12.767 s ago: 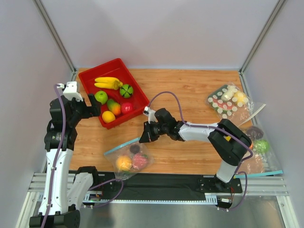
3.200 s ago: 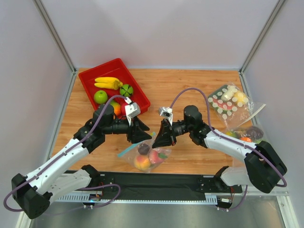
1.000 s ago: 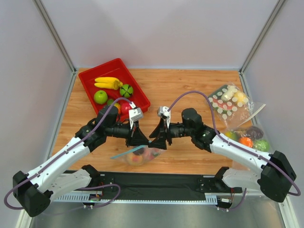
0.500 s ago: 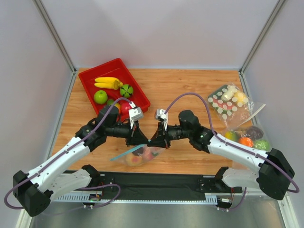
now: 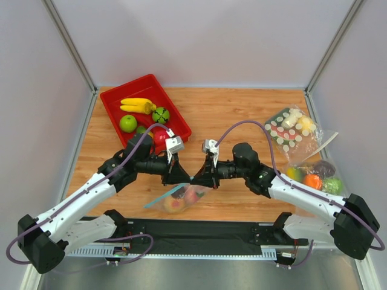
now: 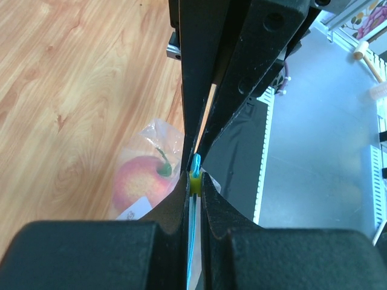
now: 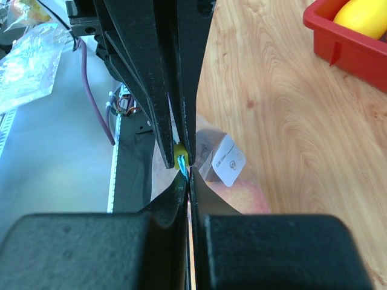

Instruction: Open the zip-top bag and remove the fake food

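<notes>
Top external: left end effector, right end effector pinch zip-top bag.

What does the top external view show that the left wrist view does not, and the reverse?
Top external only: the red tray holding bananas and a green apple, plus both arms in full. Left wrist only: the teal zip strip pinched in the jaws of the left gripper, and the stem on the peach-like fruit. Both: that fruit, the zip-top bag and the wooden table.
</notes>
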{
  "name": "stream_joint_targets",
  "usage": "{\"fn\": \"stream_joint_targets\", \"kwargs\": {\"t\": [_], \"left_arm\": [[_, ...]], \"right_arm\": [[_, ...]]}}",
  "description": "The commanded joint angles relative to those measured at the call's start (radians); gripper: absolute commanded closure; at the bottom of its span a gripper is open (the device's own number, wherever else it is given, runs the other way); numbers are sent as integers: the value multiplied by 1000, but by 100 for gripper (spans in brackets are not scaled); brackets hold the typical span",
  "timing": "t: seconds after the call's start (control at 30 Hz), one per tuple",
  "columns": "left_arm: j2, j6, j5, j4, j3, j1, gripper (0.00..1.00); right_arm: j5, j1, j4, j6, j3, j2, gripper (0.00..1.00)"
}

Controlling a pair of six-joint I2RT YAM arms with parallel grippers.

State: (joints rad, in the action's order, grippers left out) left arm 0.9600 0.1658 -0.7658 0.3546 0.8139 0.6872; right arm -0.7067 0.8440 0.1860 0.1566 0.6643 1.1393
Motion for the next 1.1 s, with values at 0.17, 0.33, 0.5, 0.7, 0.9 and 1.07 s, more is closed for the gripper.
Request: {"fn": "stream_joint_targets", "kwargs": {"t": [0.17,0.33,0.5,0.7,0.9,1.07], "left_arm": [[8,-15,-18,50,51,12,100],[5,-23,-3,60,51,15,100],[8,-23,3,66,53,17,100],[9,-25,5,69,54,17,100],[11,-28,5,72,54,20,100],[13,-29,6,75,56,23,100]], "right_arm": [[16,-78,125,30,-48,-46,100],[7,-98,148,44,-57,-46,100],[15,-128,132,35,-61,-56,100],[13,-177,130,41,-71,-76,100],[7,-246,125,44,-77,-88,100],[9,-292,125,44,-77,-89,100]]}}
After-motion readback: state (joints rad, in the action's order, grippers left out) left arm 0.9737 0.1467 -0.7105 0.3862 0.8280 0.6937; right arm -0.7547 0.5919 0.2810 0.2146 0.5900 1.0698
